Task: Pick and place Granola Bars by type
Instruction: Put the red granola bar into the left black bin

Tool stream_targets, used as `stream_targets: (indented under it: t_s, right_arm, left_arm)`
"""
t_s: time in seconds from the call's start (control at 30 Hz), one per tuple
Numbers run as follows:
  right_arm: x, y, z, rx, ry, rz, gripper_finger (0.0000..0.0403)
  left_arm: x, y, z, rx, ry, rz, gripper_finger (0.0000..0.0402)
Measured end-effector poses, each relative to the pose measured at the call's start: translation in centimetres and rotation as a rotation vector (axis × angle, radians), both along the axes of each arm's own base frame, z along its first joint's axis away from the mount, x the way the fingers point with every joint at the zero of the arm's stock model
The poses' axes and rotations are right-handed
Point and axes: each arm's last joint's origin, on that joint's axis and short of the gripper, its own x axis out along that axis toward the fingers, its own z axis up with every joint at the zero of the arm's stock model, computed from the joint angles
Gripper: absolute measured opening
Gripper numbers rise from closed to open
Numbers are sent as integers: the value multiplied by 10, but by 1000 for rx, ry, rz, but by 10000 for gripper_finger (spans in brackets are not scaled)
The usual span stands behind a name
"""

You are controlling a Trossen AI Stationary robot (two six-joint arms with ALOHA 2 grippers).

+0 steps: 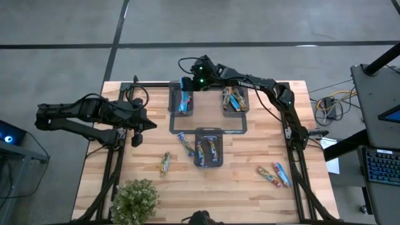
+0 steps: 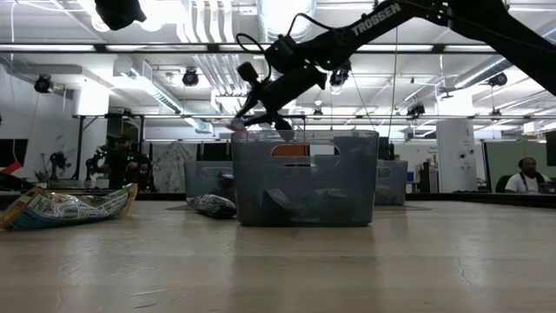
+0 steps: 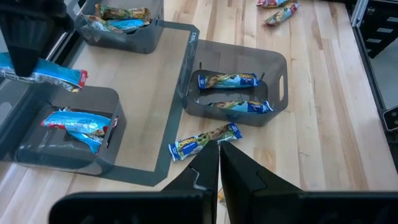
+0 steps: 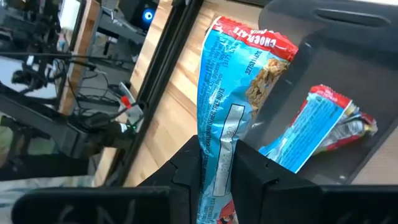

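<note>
Right gripper (image 4: 216, 163) is pinched nearly shut on the end of a light-blue, red-trimmed granola bar (image 4: 233, 106), holding it by one end so the rest of the wrapper sticks out free past the fingertips. In the high view this gripper (image 1: 187, 83) hangs over the back-left tray (image 1: 173, 103), at its far edge, with the bar above the tray rather than in it. That tray already holds a matching red-trimmed bar (image 4: 320, 127) (same type by the look of the wrapper).

Left gripper (image 3: 219, 163) is fully shut with nothing in it, waiting over the left side of the table (image 1: 250, 187), clear of the trays.

Elsewhere: the back-right tray (image 1: 245, 107) and the front-centre tray (image 1: 208, 132) each hold bars; loose bars remain on the wood, one just left of the front tray (image 1: 184, 143), one further left (image 1: 165, 163), two near the right edge (image 1: 275, 175).

Risks, as judged from here:
- Bar sits close to the tray's far wall. Released at this spot it could catch the rim and tip out onto the mat.
- Grip is on slick wrapper only; the free end may swing, and the bar may slip early.
- Lowering further risks fingers striking the wall and shoving the tray (it looks light).
</note>
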Motion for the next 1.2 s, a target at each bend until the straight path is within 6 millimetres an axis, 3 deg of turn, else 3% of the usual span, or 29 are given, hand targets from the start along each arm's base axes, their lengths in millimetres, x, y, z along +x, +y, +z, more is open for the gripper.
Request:
stream_targets:
  t_s: [0.27, 0.57, 0.7, 1.2]
  right_arm:
    - [0, 0, -1, 16, 5, -11, 67]
    - [0, 1, -1, 33, 6, -20, 168]
    - [0, 1, -1, 44, 5, -24, 193]
    - [1, 3, -1, 39, 3, -3, 190]
  left_arm:
    - [0, 0, 0, 0, 0, 0, 0]
    - [0, 0, 0, -6, -1, 5, 0]
    - [0, 0, 0, -8, 0, 7, 0]
    - [0, 0, 0, -26, -2, 21, 0]
